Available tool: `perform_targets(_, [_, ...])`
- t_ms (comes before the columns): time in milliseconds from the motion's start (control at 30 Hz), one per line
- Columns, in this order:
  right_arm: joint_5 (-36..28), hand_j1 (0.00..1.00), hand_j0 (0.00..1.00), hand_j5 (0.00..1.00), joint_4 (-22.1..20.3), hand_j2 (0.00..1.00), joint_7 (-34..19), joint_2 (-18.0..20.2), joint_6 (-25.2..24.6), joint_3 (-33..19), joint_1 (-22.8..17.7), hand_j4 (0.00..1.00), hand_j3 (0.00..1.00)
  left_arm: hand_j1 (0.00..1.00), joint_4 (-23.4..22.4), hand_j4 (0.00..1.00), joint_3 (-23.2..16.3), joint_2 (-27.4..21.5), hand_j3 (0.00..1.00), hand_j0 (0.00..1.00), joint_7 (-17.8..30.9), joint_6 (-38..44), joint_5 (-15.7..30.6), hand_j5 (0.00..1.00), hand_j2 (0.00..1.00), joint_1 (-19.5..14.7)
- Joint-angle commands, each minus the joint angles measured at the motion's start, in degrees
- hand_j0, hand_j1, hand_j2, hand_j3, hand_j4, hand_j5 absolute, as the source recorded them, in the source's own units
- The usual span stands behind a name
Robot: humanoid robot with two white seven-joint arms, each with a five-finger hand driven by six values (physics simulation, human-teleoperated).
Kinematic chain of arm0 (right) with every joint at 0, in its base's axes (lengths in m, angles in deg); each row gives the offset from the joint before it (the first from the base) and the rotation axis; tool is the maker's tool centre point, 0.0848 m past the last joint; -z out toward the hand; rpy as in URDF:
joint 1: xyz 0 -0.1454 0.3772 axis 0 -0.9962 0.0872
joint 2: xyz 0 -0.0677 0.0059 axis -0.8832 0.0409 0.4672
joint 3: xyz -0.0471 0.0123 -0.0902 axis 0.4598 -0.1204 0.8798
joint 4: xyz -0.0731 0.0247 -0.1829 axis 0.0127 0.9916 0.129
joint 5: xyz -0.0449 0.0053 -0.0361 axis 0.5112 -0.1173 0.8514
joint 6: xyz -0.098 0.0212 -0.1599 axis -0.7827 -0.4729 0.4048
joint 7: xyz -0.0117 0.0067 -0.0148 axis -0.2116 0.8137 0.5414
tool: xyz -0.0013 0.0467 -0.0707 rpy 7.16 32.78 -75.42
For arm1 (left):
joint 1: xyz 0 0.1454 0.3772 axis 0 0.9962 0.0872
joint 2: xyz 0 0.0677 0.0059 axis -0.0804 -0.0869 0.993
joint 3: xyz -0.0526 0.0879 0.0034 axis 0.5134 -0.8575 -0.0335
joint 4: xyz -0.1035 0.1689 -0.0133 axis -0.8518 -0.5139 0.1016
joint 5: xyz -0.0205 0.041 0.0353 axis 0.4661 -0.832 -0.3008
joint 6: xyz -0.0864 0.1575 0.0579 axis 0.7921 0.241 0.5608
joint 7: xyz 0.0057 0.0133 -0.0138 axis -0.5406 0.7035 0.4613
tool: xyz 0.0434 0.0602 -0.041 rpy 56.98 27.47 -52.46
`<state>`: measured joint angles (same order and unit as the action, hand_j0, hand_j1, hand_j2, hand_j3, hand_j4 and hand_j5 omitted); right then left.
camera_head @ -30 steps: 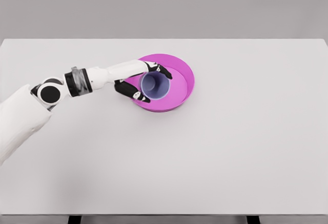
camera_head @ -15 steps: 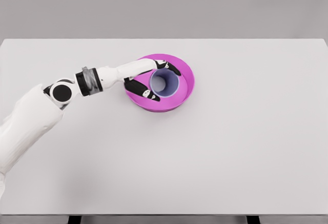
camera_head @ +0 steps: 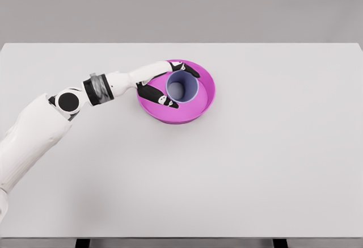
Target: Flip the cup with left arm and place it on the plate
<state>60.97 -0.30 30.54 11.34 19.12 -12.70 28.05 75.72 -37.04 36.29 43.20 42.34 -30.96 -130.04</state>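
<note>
Left hand (camera_head: 168,83) reaches in from the tabletop's left side and wraps the lavender cup (camera_head: 182,87), black-tipped fingers (camera_head: 168,100) curving along its near side and others (camera_head: 186,69) along its far side — so it reads as grasping the cup rather than released, though whether every finger presses the wall is too fine to tell. That cup stands mouth-up inside the magenta plate (camera_head: 207,97), which sits toward the far edge of the table (camera_head: 272,163), a little left of its centre. The flip looks done and the cup appears to rest on the plate's floor, roughly in the plate's middle and away from the rim on the hand's side.

What could go wrong now is the letting-go. If the fingers open unevenly or the wrist drags sideways as it withdraws, a fingertip could catch the cup's lip and tip it over, or nudge it against the plate's rim. The near fingers lie low over the plate's edge — pulling straight back toward the left could also shove the plate itself. The right arm is out of sight.
</note>
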Motion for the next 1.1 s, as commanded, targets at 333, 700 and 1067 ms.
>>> perform_targets(333, [0.0,1.0,1.0,1.0,0.0,1.0,-0.1,0.0,0.0,0.0,0.0,1.0,1.0,0.75,-4.6,0.75,0.4,2.4,0.75,0.75,0.0,0.1,2.3,0.75,0.75,-0.1])
perform_targets(700, [0.0,1.0,1.0,1.0,0.0,1.0,0.0,0.0,0.0,0.0,0.0,1.0,1.0,0.76,-4.7,0.76,0.4,3.4,0.76,0.76,0.0,0.1,5.6,0.76,0.76,0.4])
perform_targets(1067, [0.0,1.0,1.0,1.0,0.0,1.0,0.0,0.0,0.0,0.0,0.0,1.0,1.0,0.77,-7.0,0.77,0.1,4.1,0.77,0.77,0.0,0.1,5.4,0.77,0.77,0.8])
